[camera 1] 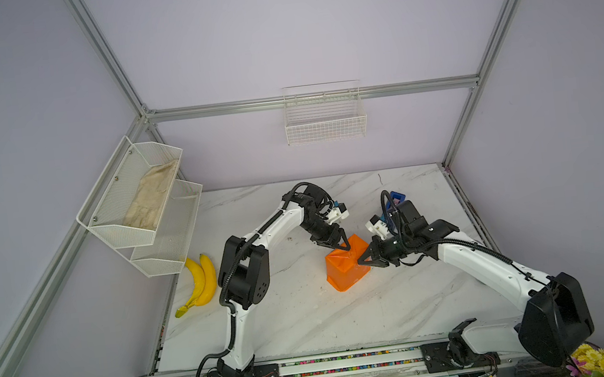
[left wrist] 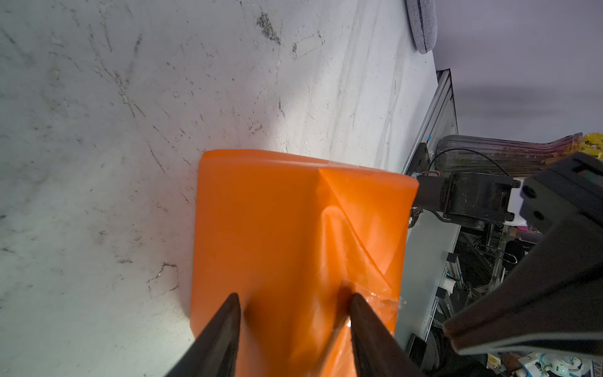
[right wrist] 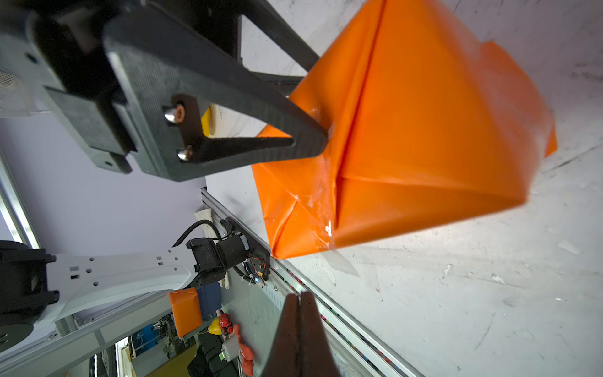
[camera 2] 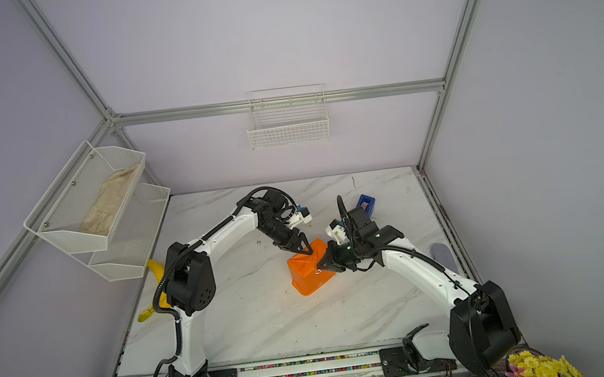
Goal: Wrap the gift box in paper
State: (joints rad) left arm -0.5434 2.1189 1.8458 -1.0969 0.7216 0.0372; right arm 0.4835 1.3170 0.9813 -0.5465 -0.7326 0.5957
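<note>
Pinched shut, empty, the right claw hangs just beside the thin orange paper, folded box-shaped, middle of the white marble bench. Farther back, the left claw, half-spread, rests both tips atop it.

Pale lilac walls framed by aluminium rails enclose a white marble-patterned tabletop; a white wire basket hangs behind.

What is hidden
The gift box cannot be seen inside the paper. In a top view the left arm hides most of the bananas.
</note>
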